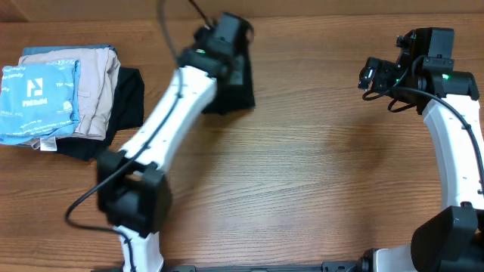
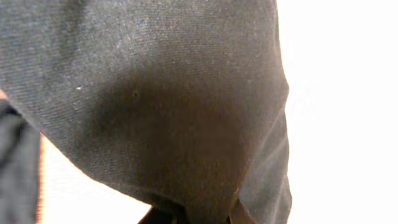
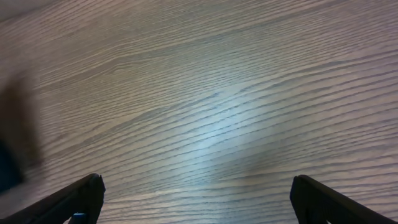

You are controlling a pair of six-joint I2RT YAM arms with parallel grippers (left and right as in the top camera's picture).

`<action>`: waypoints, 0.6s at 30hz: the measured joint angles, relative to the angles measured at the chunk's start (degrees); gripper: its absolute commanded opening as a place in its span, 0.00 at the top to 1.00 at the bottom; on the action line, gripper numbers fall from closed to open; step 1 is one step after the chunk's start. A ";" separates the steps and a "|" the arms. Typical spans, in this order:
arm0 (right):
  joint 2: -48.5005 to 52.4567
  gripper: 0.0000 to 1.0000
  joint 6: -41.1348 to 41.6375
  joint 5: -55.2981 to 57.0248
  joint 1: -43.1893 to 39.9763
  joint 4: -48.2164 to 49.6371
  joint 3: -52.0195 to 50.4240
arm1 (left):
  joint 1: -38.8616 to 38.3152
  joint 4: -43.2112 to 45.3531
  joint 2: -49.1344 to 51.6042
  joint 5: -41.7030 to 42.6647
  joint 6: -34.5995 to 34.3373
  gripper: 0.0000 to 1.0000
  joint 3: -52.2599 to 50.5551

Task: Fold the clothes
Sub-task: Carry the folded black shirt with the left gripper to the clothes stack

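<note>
The black T-shirt [image 1: 236,89] hangs bunched from my left gripper [image 1: 229,45] at the back of the table, left of centre. In the left wrist view its black fabric [image 2: 161,106] fills most of the frame and runs down into the jaws at the bottom edge, so the gripper is shut on it. No white neck tag shows. My right gripper [image 1: 370,75] is far to the right, away from the shirt. In the right wrist view it [image 3: 196,199] is open wide and empty above bare wood.
At the far left a light blue folded garment with a white logo [image 1: 38,94] lies on a beige folded garment [image 1: 94,91]. Both rest on another black cloth [image 1: 130,102]. The wooden table [image 1: 302,166] spans the view.
</note>
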 measured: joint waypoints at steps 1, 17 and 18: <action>0.00 0.00 0.02 0.00 0.00 -0.02 0.00 | 1.75 0.28 -1.77 -0.13 0.48 0.96 0.00; 0.00 0.00 0.00 -0.13 0.00 -0.04 0.00 | 44.35 1.92 -15.19 13.97 -11.65 0.96 0.87; 0.00 0.00 0.00 -0.11 0.00 -0.02 0.00 | 45.86 2.58 -15.13 14.88 -11.93 0.96 0.87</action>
